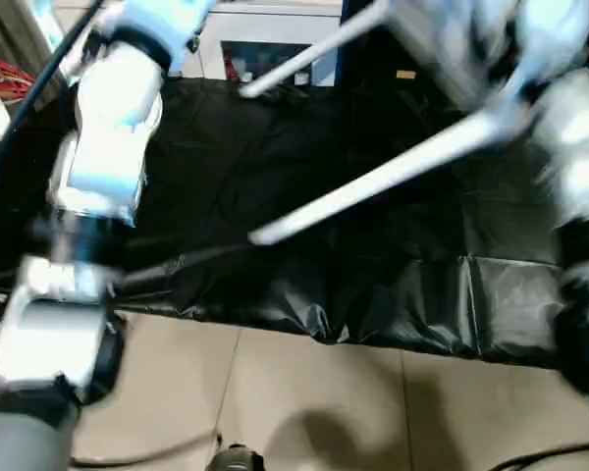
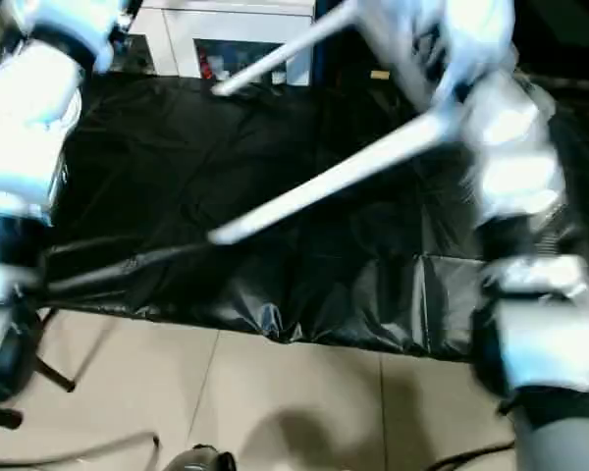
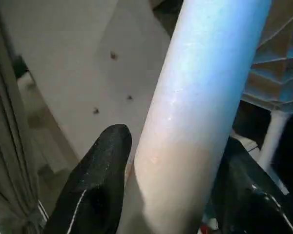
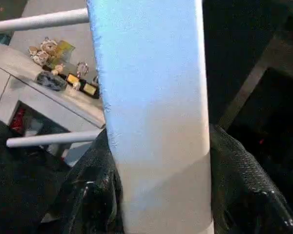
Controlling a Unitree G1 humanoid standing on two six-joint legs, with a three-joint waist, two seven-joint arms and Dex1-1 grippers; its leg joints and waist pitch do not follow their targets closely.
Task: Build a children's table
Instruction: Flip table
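In the left eye view, two white tapered legs of the children's table are slanting through the air over a surface (image 1: 393, 285) draped in wrinkled black sheeting. The nearer leg (image 1: 373, 182) is running from about 2 o'clock down toward the centre, its free end hanging above the sheeting. The farther leg (image 1: 314, 49) is crossing the 12 o'clock area, its tip pointing toward 11 o'clock. Both are rising toward the blurred white tabletop (image 1: 471, 39) at 1 o'clock. The left arm (image 1: 108, 137) is reaching up along 10 o'clock and the right arm (image 1: 579, 147) is standing at 3 o'clock. A white cabinet (image 1: 265, 44) is showing behind the surface at 12 o'clock, and beige floor tiles (image 1: 324, 402) are lying at 6 o'clock.

The right eye view is showing the same legs, with the right arm rising to where the nearer leg meets the tabletop.

In the left wrist view, the left gripper (image 3: 171, 185) is clamping its black fingers (image 3: 97, 180) on either side of a thick white leg tube (image 3: 195, 97); the ribbed underside of the tabletop (image 3: 278, 63) is showing at 2 o'clock.

In the right wrist view, the right gripper (image 4: 161, 190) is holding a flat white edge bar of the table, its black fingers (image 4: 88, 190) pressing against both sides. Two legs are crossing at 10 o'clock.
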